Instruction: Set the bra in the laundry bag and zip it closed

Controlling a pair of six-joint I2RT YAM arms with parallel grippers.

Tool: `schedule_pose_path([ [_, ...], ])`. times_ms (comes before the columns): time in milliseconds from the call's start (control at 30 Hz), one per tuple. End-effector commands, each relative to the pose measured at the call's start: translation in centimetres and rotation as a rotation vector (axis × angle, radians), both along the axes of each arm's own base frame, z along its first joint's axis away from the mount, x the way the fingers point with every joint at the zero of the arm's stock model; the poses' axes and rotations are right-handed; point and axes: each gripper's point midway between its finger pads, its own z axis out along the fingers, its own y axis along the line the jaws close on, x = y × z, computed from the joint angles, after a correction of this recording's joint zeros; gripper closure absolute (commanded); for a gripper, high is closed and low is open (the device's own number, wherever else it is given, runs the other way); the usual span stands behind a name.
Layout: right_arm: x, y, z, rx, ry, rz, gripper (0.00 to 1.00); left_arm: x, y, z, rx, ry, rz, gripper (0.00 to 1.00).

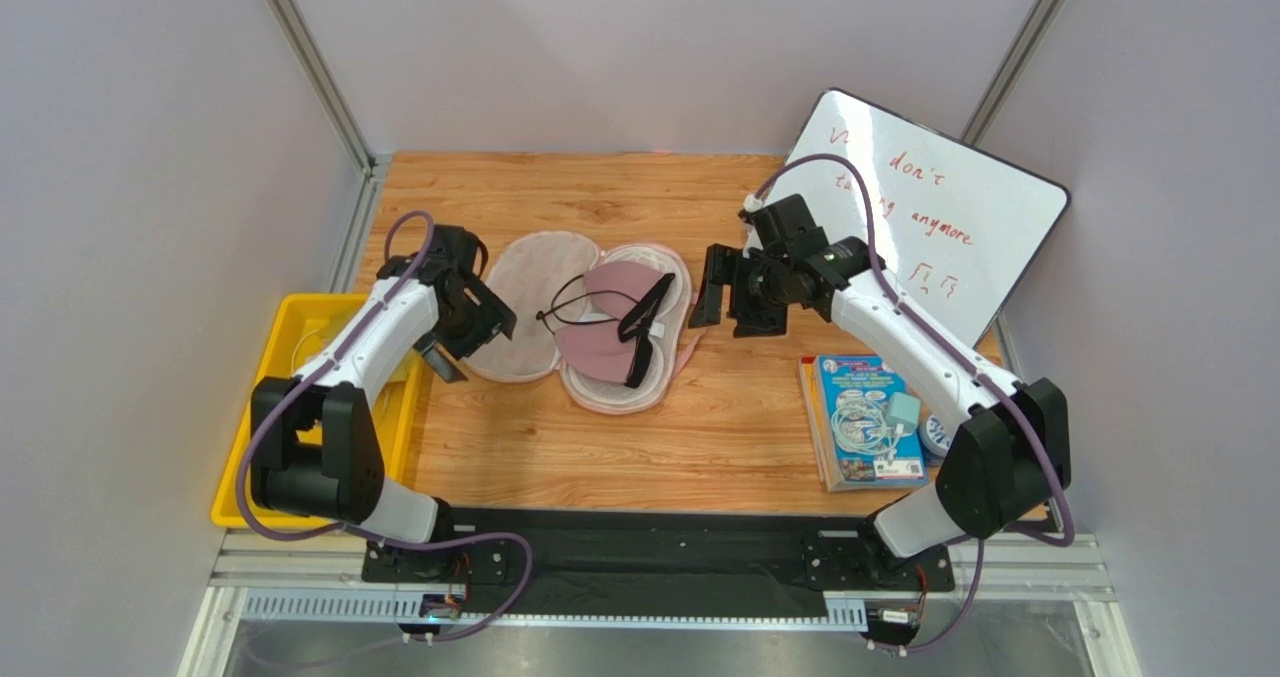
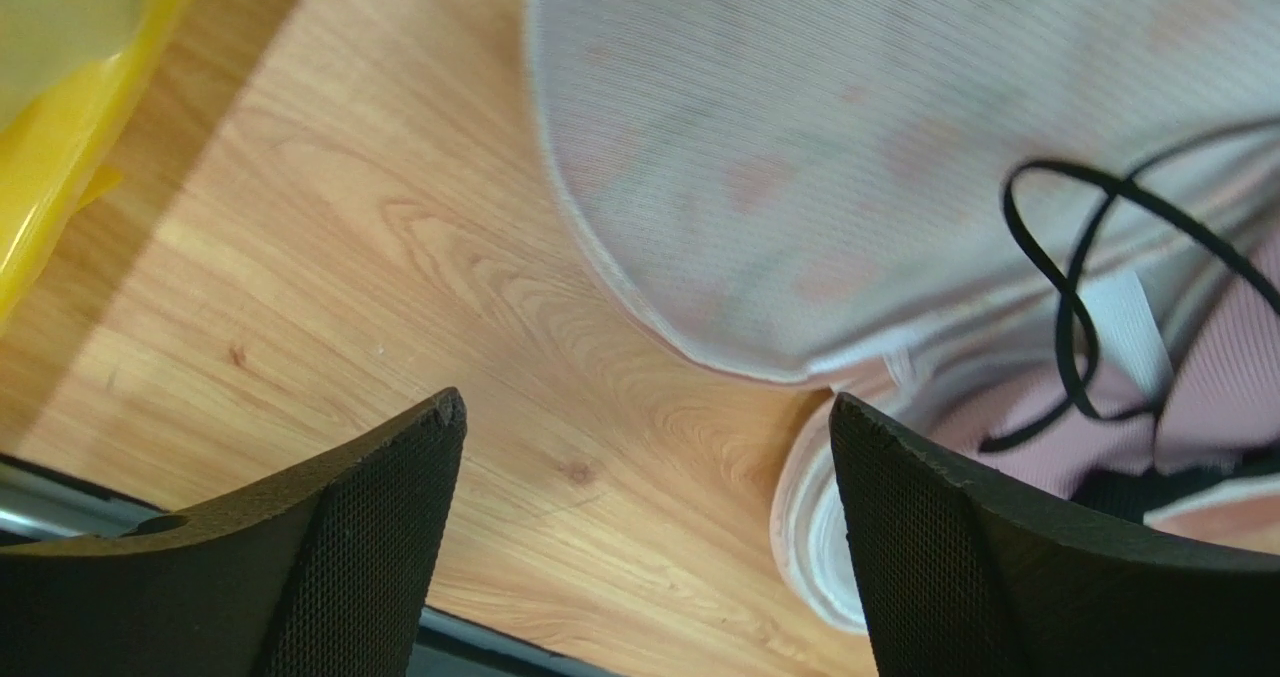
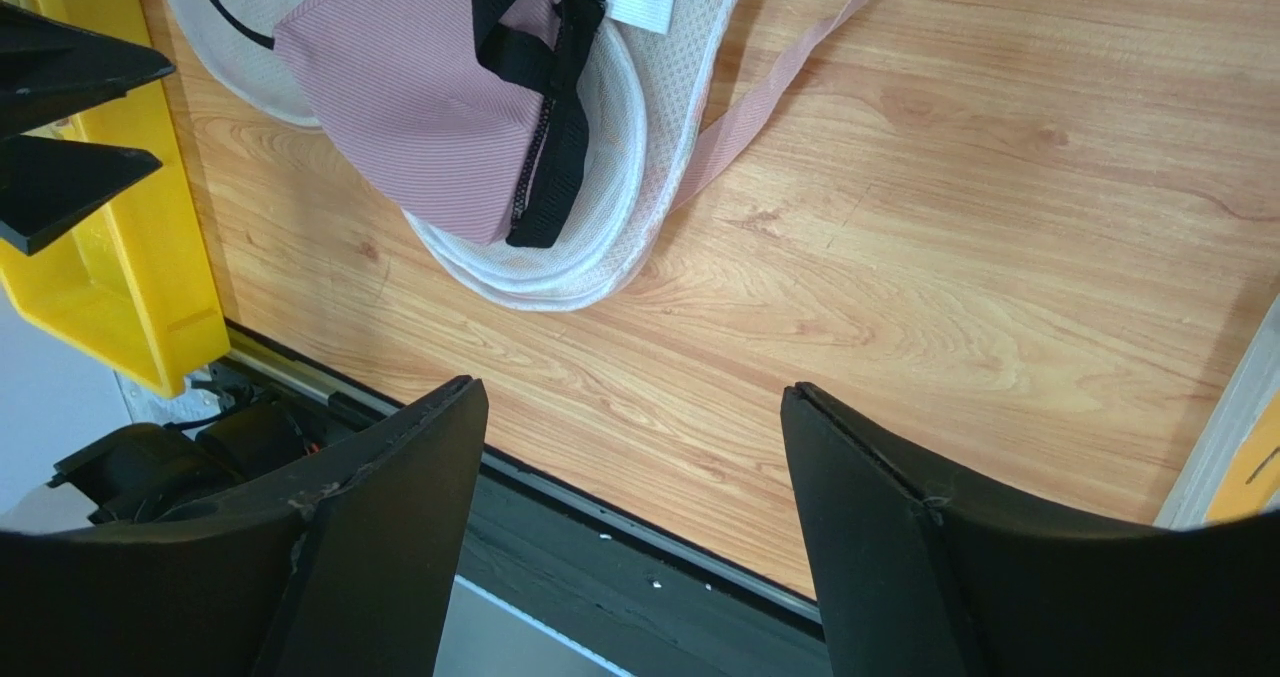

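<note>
Top view: the bag (image 1: 523, 310) lies open on the table (image 1: 721, 430), with the bra (image 1: 604, 340) in its right half. Left wrist: the left gripper (image 2: 646, 422) gapes empty beside the bag, and the bra is mostly cut off. Right wrist: the right gripper (image 3: 631, 407) is spread and empty, and the bag is partly out of frame.

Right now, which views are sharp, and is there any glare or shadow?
Top view: even light, some glare on the whiteboard, its writing partly legible. Left wrist: bag mesh looks soft, table shaded beside the bin. Right wrist: crisp on the bra and the wood grain.
</note>
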Motion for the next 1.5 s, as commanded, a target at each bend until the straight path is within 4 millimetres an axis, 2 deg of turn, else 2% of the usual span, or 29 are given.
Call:
schedule_pose_path([
  [0, -0.3, -0.1, 1.6, 0.027, -0.059, 0.025, 0.22, -0.3, 2.6, -1.1, 0.092, 0.004, 0.292, 0.04],
  [133, -0.6, -0.4, 2.5, 0.024, -0.086, 0.034, 0.22, -0.5, 2.6, -2.8, 0.071, 0.06, 0.377, 0.05],
  [333, -1.1, -0.8, 3.0, 0.022, -0.109, 0.045, 0.22, 0.7, 2.0, -5.2, 0.007, 0.058, 0.464, 0.16],
  [500, -1.6, -1.1, 3.1, 0.018, -0.114, 0.058, 0.22, 0.0, 2.6, -6.6, 0.023, 0.096, 0.524, 0.18],
  [533, -1.7, -1.1, 3.2, 0.019, -0.118, 0.057, 0.22, 0.1, 2.8, -7.0, 0.021, 0.092, 0.531, 0.22],
  [567, -1.8, -1.2, 3.1, 0.016, -0.118, 0.063, 0.22, 0.1, 2.9, -7.1, 0.023, 0.09, 0.53, 0.3],
  [700, -1.9, -1.1, 2.7, 0.02, -0.103, 0.071, 0.22, 0.9, 3.6, -7.1, 0.065, 0.079, 0.491, 0.39],
  [800, -1.9, -1.0, 2.8, 0.026, -0.104, 0.078, 0.22, 1.1, 4.1, -7.0, 0.09, 0.085, 0.466, 0.5],
  [833, -1.9, -0.9, 2.8, 0.026, -0.104, 0.08, 0.22, 1.3, 4.1, -7.0, 0.091, 0.081, 0.454, 0.65],
  [900, -1.7, -0.9, 2.8, 0.025, -0.106, 0.083, 0.22, 1.6, 4.2, -6.8, 0.102, 0.077, 0.419, 0.82],
  [933, -1.7, -0.8, 2.7, 0.027, -0.101, 0.083, 0.22, 1.9, 4.2, -6.5, 0.109, 0.073, 0.378, 0.94],
  [967, -1.7, -0.7, 2.5, 0.026, -0.097, 0.086, 0.22, 1.9, 4.2, -6.3, 0.116, 0.071, 0.364, 1.0],
  [1100, -1.5, -0.1, 1.4, 0.036, -0.055, 0.094, 0.22, 1.6, 4.3, -4.3, 0.162, 0.012, 0.324, 1.0],
  [1233, -0.2, 0.3, -0.3, 0.023, 0.019, 0.033, 0.24, 1.2, 4.0, -1.6, 0.211, -0.068, 0.265, 1.0],
  [1333, 0.5, 1.2, -2.5, 0.028, 0.107, 0.012, 0.33, 0.9, 3.5, 0.6, 0.252, -0.14, 0.216, 1.0],
  [1400, 1.0, 2.2, -3.1, 0.06, 0.139, 0.017, 0.45, 0.6, 3.2, 2.3, 0.3, -0.187, 0.173, 1.0],
  [1433, 1.6, 2.7, -4.2, 0.065, 0.167, 0.001, 0.52, 0.5, 3.2, 2.8, 0.32, -0.196, 0.163, 1.0],
  [1467, 2.0, 3.0, -4.7, 0.07, 0.176, -0.009, 0.63, 0.1, 3.1, 3.4, 0.362, -0.206, 0.133, 1.0],
])
